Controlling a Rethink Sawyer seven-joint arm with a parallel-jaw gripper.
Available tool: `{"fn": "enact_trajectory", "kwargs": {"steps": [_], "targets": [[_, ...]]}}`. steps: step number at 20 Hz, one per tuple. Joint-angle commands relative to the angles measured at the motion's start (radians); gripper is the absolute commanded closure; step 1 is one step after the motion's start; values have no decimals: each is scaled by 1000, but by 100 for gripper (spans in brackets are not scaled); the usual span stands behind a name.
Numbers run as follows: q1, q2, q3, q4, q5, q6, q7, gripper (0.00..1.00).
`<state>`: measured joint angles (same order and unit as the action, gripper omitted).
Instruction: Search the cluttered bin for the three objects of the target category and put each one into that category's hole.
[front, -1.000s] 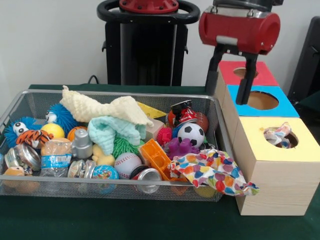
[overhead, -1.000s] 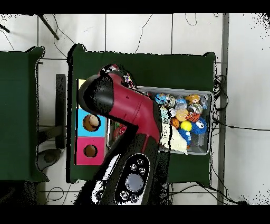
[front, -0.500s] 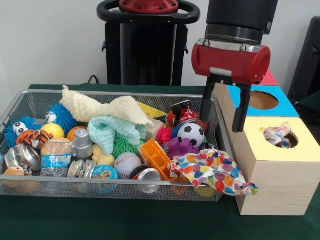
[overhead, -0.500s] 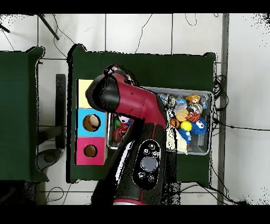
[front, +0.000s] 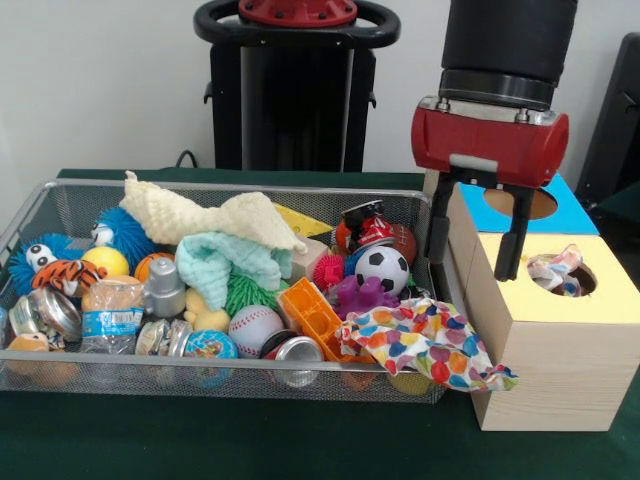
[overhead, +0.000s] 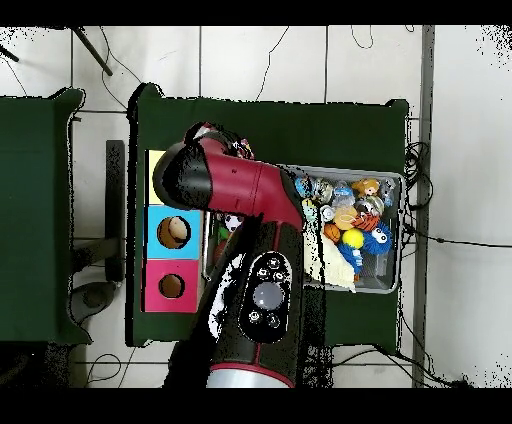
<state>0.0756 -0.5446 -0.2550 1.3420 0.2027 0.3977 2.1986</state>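
Observation:
My gripper (front: 472, 264) hangs open and holds nothing, its fingers straddling the left edge of the yellow-topped box (front: 560, 330) beside the wire bin (front: 60, 197). A patterned cloth (front: 556, 272) sits in the yellow box's hole. A colourful spotted cloth (front: 425, 340) drapes over the bin's front right corner. A cream knitted cloth (front: 200, 215) and a mint cloth (front: 225, 262) lie on top of the clutter. In the overhead view the arm (overhead: 240, 190) hides the gripper.
The bin holds balls, cans, a plastic bottle, spiky toys and a soccer ball (front: 382, 268). Behind the yellow box stands the blue-topped box (front: 570, 212). The overhead view also shows the red box (overhead: 170, 285). A black chair (front: 625, 110) stands at the right edge.
The gripper came down from above the red and blue boxes toward the bin's right wall, then shifted right to the yellow box's edge. It stayed open throughout.

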Motion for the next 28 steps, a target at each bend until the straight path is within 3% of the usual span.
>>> {"fn": "enact_trajectory", "kwargs": {"steps": [1, 12, 16, 22, 28], "targets": [[-14, 42, 137, -13, -79, 54, -55, 0], [-27, 101, 41, -96, -94, 26, 58, 0], [-2, 141, -18, -102, -79, 13, 134, 0], [3, 157, -64, -79, -50, -12, 192, 0], [-43, 157, -39, -22, -1, -34, 217, 0]]}}
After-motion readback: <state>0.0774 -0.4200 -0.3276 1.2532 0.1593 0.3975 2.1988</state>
